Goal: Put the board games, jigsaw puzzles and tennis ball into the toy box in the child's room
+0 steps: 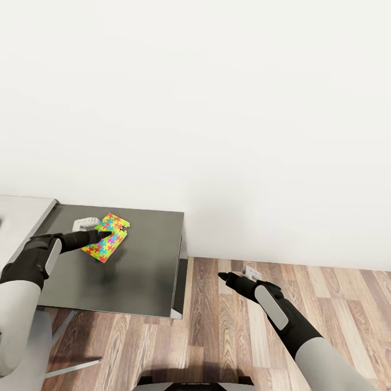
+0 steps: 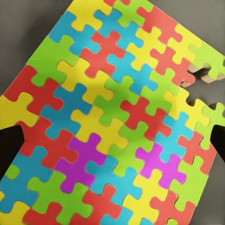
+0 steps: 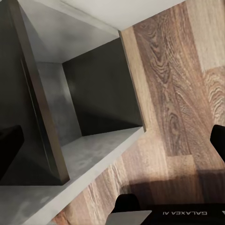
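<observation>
At the far left edge lies a corner of the pale table (image 1: pixel 21 209). Just right of it, the left gripper (image 1: pixel 103 235) hangs over a jigsaw puzzle (image 1: pixel 107 237) lying flat on the dark grey cabinet (image 1: pixel 136 271); its fingers are spread wide, one at either side of the puzzle. The small white object (image 1: pixel 86 222) just left of the puzzle is part of the left gripper. Further right, the right gripper (image 1: pixel 224 277) hovers above the wooden floor (image 1: pixel 228 336), its fingers spread, holding nothing.
</observation>
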Robot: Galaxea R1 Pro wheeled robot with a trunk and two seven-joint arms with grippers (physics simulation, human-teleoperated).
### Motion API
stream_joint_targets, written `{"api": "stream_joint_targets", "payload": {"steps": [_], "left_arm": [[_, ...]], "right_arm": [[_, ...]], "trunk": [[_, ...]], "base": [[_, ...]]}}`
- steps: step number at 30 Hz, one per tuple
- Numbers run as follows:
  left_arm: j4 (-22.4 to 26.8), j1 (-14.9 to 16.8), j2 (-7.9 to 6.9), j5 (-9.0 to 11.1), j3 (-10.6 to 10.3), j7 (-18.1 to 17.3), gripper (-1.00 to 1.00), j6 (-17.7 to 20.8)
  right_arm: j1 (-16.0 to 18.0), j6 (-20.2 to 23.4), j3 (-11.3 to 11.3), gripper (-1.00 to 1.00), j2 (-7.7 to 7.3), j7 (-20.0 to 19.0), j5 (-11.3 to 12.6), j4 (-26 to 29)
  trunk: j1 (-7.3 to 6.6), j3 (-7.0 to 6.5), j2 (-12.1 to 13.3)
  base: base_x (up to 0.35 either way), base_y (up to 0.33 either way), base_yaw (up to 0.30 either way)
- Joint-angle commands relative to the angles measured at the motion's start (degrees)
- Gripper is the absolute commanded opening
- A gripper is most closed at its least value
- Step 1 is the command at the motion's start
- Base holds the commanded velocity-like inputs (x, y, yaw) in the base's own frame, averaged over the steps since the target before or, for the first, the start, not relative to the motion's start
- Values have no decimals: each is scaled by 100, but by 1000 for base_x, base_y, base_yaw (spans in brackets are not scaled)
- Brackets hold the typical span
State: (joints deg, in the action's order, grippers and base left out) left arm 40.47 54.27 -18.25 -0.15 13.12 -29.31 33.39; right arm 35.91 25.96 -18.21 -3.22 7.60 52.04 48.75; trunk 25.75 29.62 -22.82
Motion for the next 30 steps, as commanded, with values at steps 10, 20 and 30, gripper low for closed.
{"api": "stream_joint_targets", "payload": {"steps": [10,20,30], "left_arm": [[69,4,-3,-18,-2,35,100,45],[83,4,-8,-22,40,83,100,40],[86,4,-14,-21,59,490,100,25]], "right_arm": [[4,5,-25,100,-3,58,60,-18],[4,5,-25,100,-3,55,60,-30],[4,5,-31,100,-3,57,60,-32]], "trunk": [[3,8,-10],[3,8,-10],[3,8,-10]], "base": [[0,0,0],[0,0,0],[0,0,0]]}}
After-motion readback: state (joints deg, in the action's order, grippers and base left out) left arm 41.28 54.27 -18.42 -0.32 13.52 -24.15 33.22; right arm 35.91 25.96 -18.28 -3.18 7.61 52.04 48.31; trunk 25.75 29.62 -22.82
